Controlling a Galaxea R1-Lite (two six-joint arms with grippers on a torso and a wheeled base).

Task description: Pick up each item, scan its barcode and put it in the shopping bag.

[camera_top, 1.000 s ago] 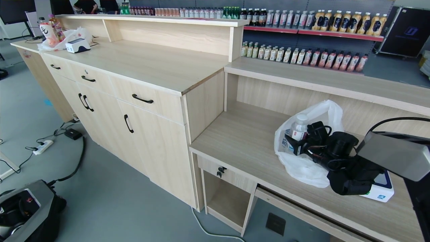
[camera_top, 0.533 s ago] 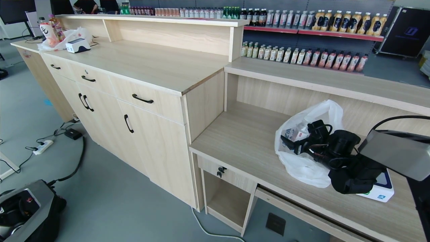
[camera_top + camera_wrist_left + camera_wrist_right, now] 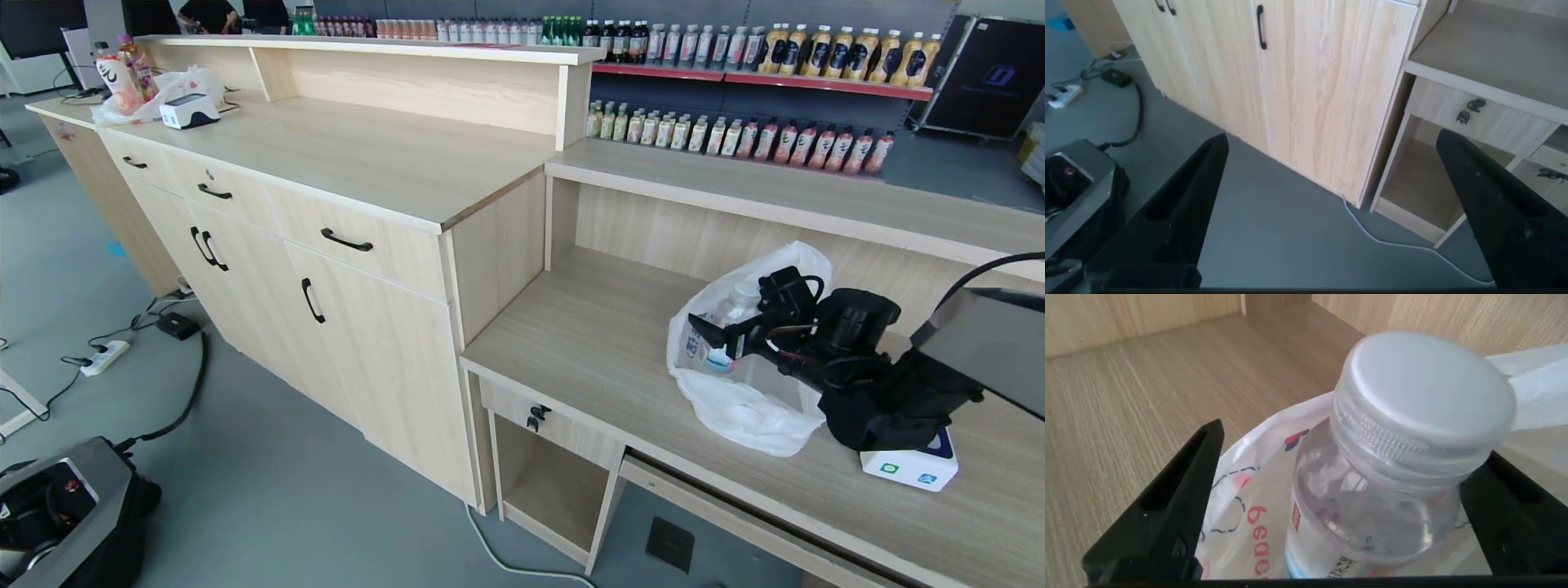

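Your right hand (image 3: 1351, 449) has opened around the bottle (image 3: 737, 304) in the bag (image 3: 735, 408). Its fingers (image 3: 1167, 514) stand apart with the bottle between them, apparently released: item bagged.

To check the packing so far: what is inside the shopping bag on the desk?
A clear bottle with a white cap stands in the shopping bag, between the open fingers of the right end effector. The bag's folds cover its lower part, so other items cannot be told.

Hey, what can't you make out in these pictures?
Bottle base: head view, inside the bag; right wrist view, cut off by the edge.
Scanner top: head view, behind the right arm.
Shelf bottles, labels: head view, too small.
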